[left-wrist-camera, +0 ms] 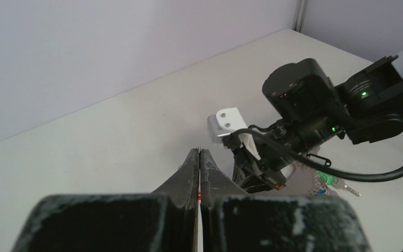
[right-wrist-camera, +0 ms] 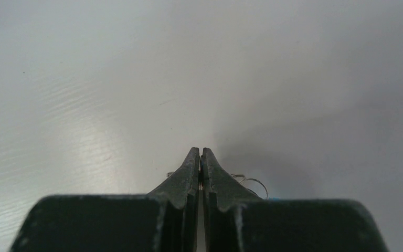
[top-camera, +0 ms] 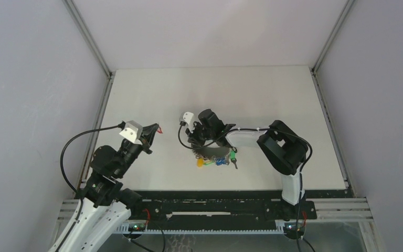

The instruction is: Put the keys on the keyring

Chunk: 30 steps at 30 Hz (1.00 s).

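Red-tagged key sits pinched in left pincer (keyring well apart).

Far half of table open to both far corners. Right arm lies across near-middle, over keyring. Left gripper, key pinched, juts from left edge; open gap between.

The left arm and right arm are black at the joints, with smooth white shells on some links. Each wrist bears a white camera bracket and a looping black cable. Small green lights glow on the right arm. The gripper fingers are matte black, tapered and scuffed pale.
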Each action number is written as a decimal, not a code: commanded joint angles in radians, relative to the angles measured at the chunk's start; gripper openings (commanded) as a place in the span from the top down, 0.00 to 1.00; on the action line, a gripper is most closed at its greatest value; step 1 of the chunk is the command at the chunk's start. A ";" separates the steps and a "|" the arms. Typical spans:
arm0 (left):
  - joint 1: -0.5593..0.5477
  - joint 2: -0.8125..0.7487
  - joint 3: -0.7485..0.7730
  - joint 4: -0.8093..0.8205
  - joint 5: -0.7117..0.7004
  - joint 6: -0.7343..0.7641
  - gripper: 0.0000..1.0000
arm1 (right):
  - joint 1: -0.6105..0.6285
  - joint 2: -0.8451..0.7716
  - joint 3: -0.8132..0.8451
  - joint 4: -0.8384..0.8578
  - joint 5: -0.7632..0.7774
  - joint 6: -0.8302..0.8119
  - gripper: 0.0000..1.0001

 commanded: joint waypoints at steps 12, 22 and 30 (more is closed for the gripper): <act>0.006 -0.009 -0.025 0.041 -0.022 -0.007 1.00 | 0.057 0.137 0.185 -0.113 0.079 -0.053 1.00; 0.006 -0.011 -0.023 0.039 -0.023 -0.007 1.00 | 0.058 0.091 0.290 -0.322 0.057 -0.052 0.79; 0.006 -0.015 -0.025 0.037 -0.026 -0.006 1.00 | 0.048 0.090 0.369 -0.449 0.024 -0.017 0.73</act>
